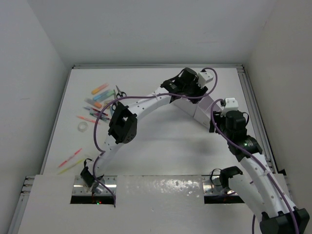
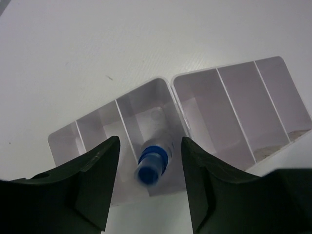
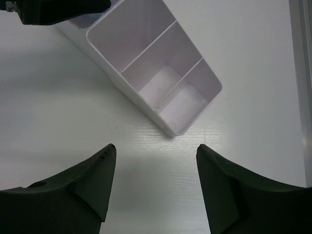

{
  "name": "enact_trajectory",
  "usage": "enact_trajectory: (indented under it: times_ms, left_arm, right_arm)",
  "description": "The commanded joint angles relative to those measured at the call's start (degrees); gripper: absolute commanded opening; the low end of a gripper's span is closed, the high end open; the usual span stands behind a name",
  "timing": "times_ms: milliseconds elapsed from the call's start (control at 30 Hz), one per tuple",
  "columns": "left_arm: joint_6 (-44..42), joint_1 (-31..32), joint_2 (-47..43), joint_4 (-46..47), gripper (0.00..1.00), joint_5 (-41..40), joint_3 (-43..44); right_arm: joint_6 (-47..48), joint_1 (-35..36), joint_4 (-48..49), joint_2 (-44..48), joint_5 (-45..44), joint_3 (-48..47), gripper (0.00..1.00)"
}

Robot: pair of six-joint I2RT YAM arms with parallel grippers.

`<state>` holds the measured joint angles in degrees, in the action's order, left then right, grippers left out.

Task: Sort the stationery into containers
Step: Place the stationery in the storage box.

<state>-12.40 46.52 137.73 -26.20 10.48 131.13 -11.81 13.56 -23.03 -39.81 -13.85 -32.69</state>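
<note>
— What did the arms work on?
— A white table (image 1: pixel 161 151) boxed in by plain white walls (image 1: pixel 146 29), with a metal rail (image 1: pixel 253 112) along its right edge. Highlighters (image 1: pixel 100 90), scissors (image 1: pixel 120 91) and a roll of tape (image 1: pixel 83 126) lay towards its far left corner.
— And the desk organiser (image 3: pixel 161 83)?
— Towards the far right corner, mostly covered from above by both wrists.
— Anything hard to read?
— The blue-capped piece (image 2: pixel 152 165). It was blurred, at the compartment beside the join of the organiser's two blocks.
— The arms?
— The left arm (image 1: pixel 141 105) stretched across to the organiser. The left gripper (image 2: pixel 149 146) had its jaws apart, with a gap on either side of the piece. The right arm (image 1: pixel 253 161) bent along the right edge. The right gripper (image 3: pixel 156 148) was spread wide and empty over bare table beside the organiser's corner
</note>
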Motion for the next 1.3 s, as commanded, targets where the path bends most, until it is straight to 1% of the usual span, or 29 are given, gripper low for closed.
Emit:
enact_trajectory:
  times_ms: [0, 33, 67, 100, 133, 333, 467, 500, 533, 567, 600, 633, 667, 700, 733, 767, 800, 833, 867, 900, 1000, 1033, 1067, 1100, 1167, 1233, 1267]
  left_arm:
    - [1.3, 0.4, -0.2, 4.3, 0.53, 0.5, 0.4]
    - [1.6, 0.4, 0.0, 4.2, 0.56, 0.6, 0.9]
    - [2.0, 0.3, 0.0, 4.0, 0.63, 1.0, 2.2]
    - [2.2, 0.2, 0.1, 3.9, 0.66, 1.1, 3.0]
    - [2.3, 0.1, 0.2, 3.4, 0.71, 1.2, 3.9]
    - [3.5, -0.8, -1.1, 0.7, 0.74, 0.9, 11.6]
    - [5.7, -4.9, -4.9, -3.5, 0.74, 1.3, 13.9]
    - [6.2, -6.2, -7.7, -4.6, 0.74, 1.2, 13.5]
    - [6.9, -7.4, -9.5, -6.9, 0.73, 1.1, 11.5]
    - [8.2, -10.6, -11.2, -8.2, 0.72, 0.9, 9.7]
    - [8.7, -12.4, -15.6, -10.2, 0.68, 0.7, 7.7]
    - [9.4, -16.2, -17.9, -11.1, 0.66, 0.6, 2.7]
    - [9.7, -18.2, -19.9, -12.3, 0.61, 0.5, 0.2]
    - [9.7, -20.2, -23.5, -14.5, 0.48, 0.3, -2.0]
    - [10.1, -23.8, -25.0, -15.5, 0.4, -1.1, -6.6]
    - [10.5, -25.5, -26.7, -16.2, 0.33, -1.6, -10.0]
    - [10.6, -27.1, -30.2, -16.5, 0.2, -2.3, -17.5]
    - [9.7, -29.4, -31.8, -16.4, 0.16, -2.2, -20.9]
    - [8.7, -30.3, -33.4, -16.4, 0.09, -2.5, -24.1]
    - [7.8, -31.1, -33.7, -16.3, 0.07, -4.2, -28.4]
    - [5.6, -33.1, -31.8, -15.2, 0.05, -8.3, -31.8]
    - [5.5, -33.6, -30.9, -15.1, 0.07, -8.6, -31.6]
    - [5.3, -33.9, -28.6, -15.4, 0.13, -8.7, -31.2]
    - [5.5, -34.6, -27.4, -15.4, 0.15, -9.1, -30.4]
    - [5.5, -35.2, -24.4, -13.7, 0.19, -9.3, -30.0]
    - [5.5, -35.3, -21.6, -11.5, 0.2, -10.2, -29.1]
    - [5.4, -35.2, -20.5, -11.0, 0.2, -12.6, -28.0]
  right_arm:
    - [-0.1, -0.4, 0.1, 0.4, -0.8, -0.7, 0.67]
    - [-0.1, -0.3, -0.1, 0.4, -0.8, -0.9, 0.67]
    - [-0.1, -0.3, -0.2, 0.4, -0.8, -1.1, 0.68]
    - [-0.1, -0.3, -0.4, 0.4, -0.8, -1.3, 0.68]
    - [0.0, -0.4, -0.6, 0.4, -0.8, -1.4, 0.69]
    - [0.7, -0.4, -1.3, -1.2, 0.5, -3.6, 0.7]
    - [1.1, -0.1, -2.1, -4.5, 4.4, -8.0, 0.68]
    - [0.7, 0.0, -2.3, -5.4, 5.4, -8.8, 0.67]
    - [0.6, 0.1, -2.1, -6.3, 6.9, -9.5, 0.65]
    - [0.2, 0.7, -2.0, -8.0, 7.2, -10.7, 0.6]
    - [-0.2, 1.2, -1.3, -8.9, 7.5, -11.1, 0.58]
    - [-0.6, 2.4, -0.9, -9.7, 7.5, -11.8, 0.57]
    - [-0.8, 3.1, -0.4, -11.2, 7.5, -12.0, 0.55]
    - [-1.3, 3.9, 1.2, -11.9, 7.6, -12.0, 0.55]
    - [-1.4, 5.4, 2.0, -12.6, 7.4, -11.9, 0.54]
    - [-1.5, 6.0, 3.1, -13.3, 7.4, -11.7, 0.52]
    - [-1.5, 6.9, 5.0, -14.7, 7.3, -11.4, 0.49]
    - [-1.5, 8.4, 5.7, -15.5, 7.2, -11.2, 0.46]
    - [-1.4, 9.1, 7.1, -17.0, 6.9, -11.2, 0.4]
    - [-1.5, 9.6, 7.6, -18.1, 6.9, -11.2, 0.38]
    - [-1.3, 12.2, 8.6, -21.8, 7.2, -12.7, 0.37]
    - [-1.2, 12.6, 8.7, -22.5, 7.3, -13.3, 0.38]
    - [-0.9, 13.0, 8.5, -23.4, 7.5, -13.8, 0.38]
    - [-0.9, 13.6, 8.4, -24.7, 7.5, -14.2, 0.4]
    - [-1.0, 14.1, 8.7, -25.6, 7.5, -15.0, 0.41]
    - [-1.4, 15.0, 9.0, -26.5, 7.5, -15.1, 0.42]
    - [-1.5, 15.1, 9.2, -26.8, 7.3, -15.0, 0.42]
